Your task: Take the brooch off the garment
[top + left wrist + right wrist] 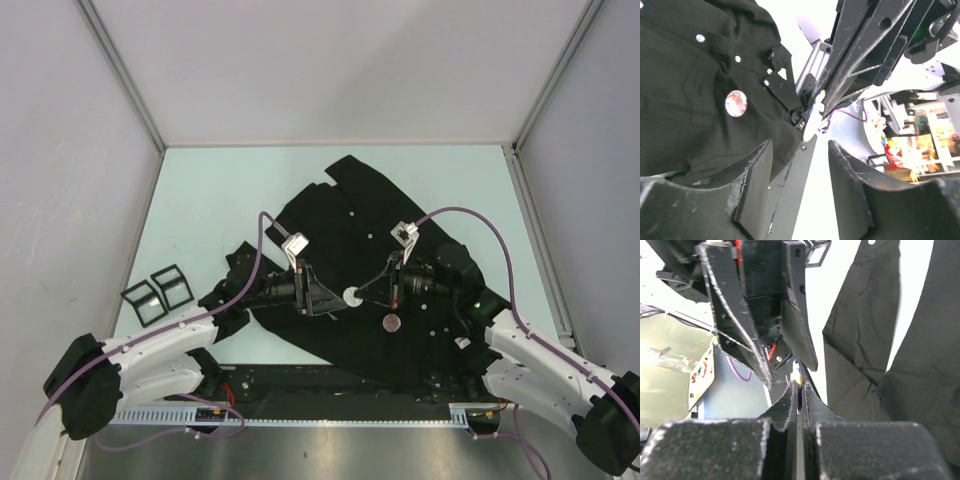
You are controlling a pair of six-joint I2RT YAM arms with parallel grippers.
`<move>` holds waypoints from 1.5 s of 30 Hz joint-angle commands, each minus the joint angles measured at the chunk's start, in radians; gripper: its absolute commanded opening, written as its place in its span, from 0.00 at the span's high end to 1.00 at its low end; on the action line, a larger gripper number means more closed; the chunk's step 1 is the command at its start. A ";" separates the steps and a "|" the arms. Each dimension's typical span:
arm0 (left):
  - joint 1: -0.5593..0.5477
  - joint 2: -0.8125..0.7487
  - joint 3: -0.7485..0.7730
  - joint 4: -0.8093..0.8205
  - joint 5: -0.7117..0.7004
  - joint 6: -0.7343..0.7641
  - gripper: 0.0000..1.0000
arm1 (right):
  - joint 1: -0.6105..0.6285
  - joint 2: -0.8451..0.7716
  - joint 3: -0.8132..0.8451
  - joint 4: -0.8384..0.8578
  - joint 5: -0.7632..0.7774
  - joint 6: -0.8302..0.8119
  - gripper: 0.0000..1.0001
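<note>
Surface: pale mint table (220, 190), matt and flat, boxed in by plain white panels.
Main item: garment (340, 220), a black shirt of soft cloth, spread loosely mid-table with folds and creases; small glossy white buttons (700, 38) along the front.
Pinned item: brooch (392, 322), a round badge with a pinkish-white face, lying on the cloth near the button row, just beside the fingertips of both arms; not yet off.
Loose item: white disc (352, 296), thin, flat and round, over the shirt between the two arms; whether it is a second badge seen from behind, cannot tell.
Right tool: right gripper (799, 390), clamped tight on the white disc, edge-on.
Left tool: left gripper (800, 200), jaws apart with nothing between them, tips just beside the disc.
Progress: judged partway; one disc appears lifted, and the pinkish brooch is left to take.
Sundries: black square frames (172, 285), two, at the table's left.
</note>
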 commanded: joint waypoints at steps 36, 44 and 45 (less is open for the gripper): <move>0.009 0.011 0.008 0.084 0.007 -0.082 0.99 | -0.006 -0.061 0.015 -0.027 0.092 0.074 0.75; 0.011 0.026 -0.006 0.167 0.041 -0.129 1.00 | -0.003 -0.082 -0.033 0.045 0.009 0.091 0.46; 0.011 0.029 -0.007 0.187 0.050 -0.144 0.99 | 0.000 -0.070 -0.033 0.047 0.008 0.091 0.45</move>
